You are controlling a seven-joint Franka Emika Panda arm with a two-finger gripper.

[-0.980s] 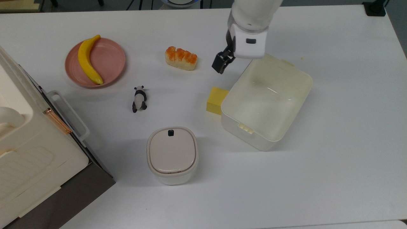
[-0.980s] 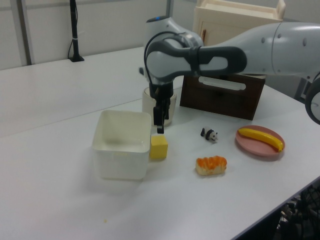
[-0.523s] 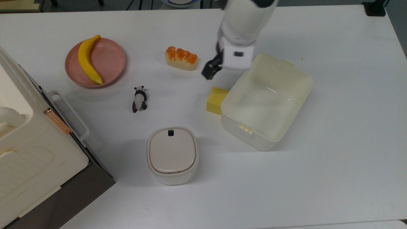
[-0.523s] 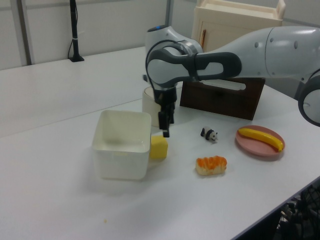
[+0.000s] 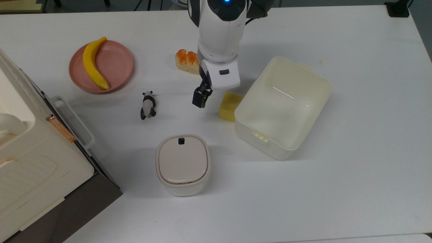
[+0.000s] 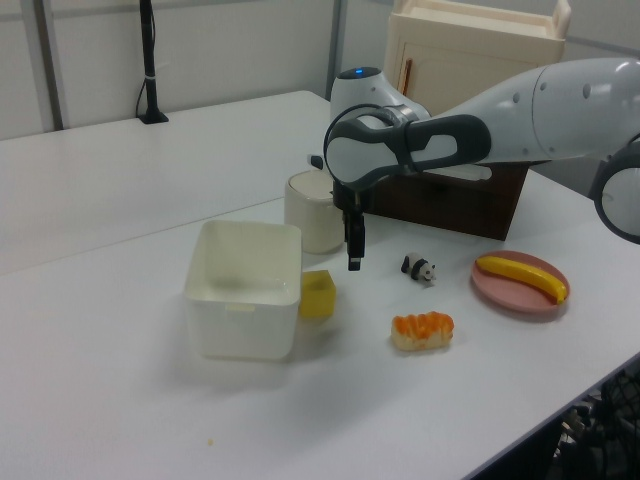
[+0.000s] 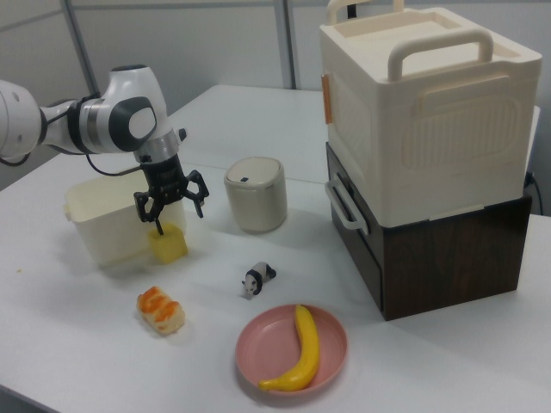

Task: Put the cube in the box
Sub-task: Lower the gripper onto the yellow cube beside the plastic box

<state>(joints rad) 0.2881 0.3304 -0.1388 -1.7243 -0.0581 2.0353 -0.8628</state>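
The yellow cube (image 5: 230, 106) rests on the white table, touching the wall of the box (image 5: 303, 84), a lidless cream tub, on the top view's left. My gripper (image 5: 199, 97) hangs above the table, a little to the top view's left of the cube and apart from it. In the right view the gripper (image 7: 170, 206) stands open with its fingers spread just above the cube (image 7: 169, 245), and nothing is held between them. The left view shows the gripper (image 6: 353, 247) raised to the right of the cube (image 6: 318, 295) and the box (image 6: 243, 320).
A bread piece (image 5: 185, 61) lies behind the arm. A panda figure (image 5: 147, 105) and a pink plate (image 5: 116, 64) with a banana (image 5: 92, 64) sit toward the top view's left. A lidded bin (image 5: 182, 164) stands near the front. A big cream case (image 5: 33, 162) fills the left edge.
The gripper has swung from beside the box's far rim toward the top view's left and nearer, passing the cube. The cube and box have not moved.
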